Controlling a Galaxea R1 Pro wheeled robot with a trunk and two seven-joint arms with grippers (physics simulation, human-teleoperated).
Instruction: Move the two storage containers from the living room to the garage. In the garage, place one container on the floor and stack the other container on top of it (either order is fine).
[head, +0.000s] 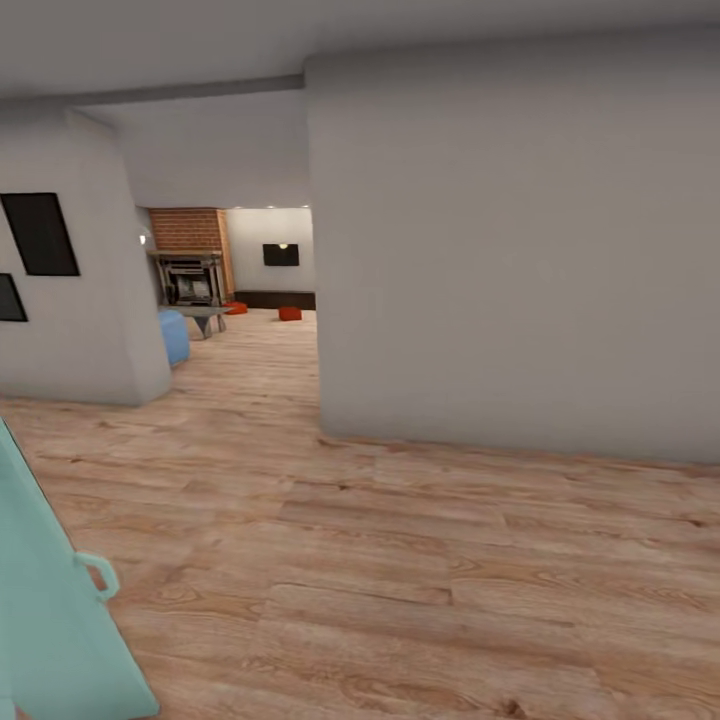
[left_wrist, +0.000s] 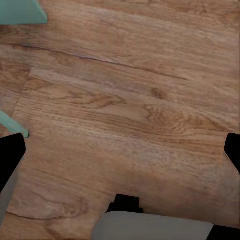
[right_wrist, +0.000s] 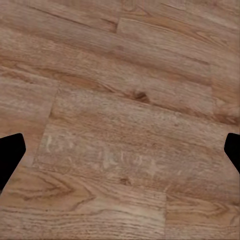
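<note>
Far down the hall, in the living room (head: 250, 300), the two storage containers show as small orange-red bins on the wood floor. One container (head: 236, 307) lies near the brick fireplace (head: 190, 255); the other container (head: 290, 313) sits in front of the long dark cabinet (head: 275, 299). My left gripper (left_wrist: 120, 155) hangs open over bare planks, its black fingertips (left_wrist: 10, 157) wide apart. My right gripper (right_wrist: 120, 150) is likewise open over the floor, holding nothing. The garage is out of view.
A big white wall block (head: 510, 250) stands on the right and a white wall (head: 80, 290) with dark frames on the left, leaving a passage between. A blue sofa end (head: 173, 336) sits by the passage. A teal panel with a handle (head: 50, 600) is close at lower left.
</note>
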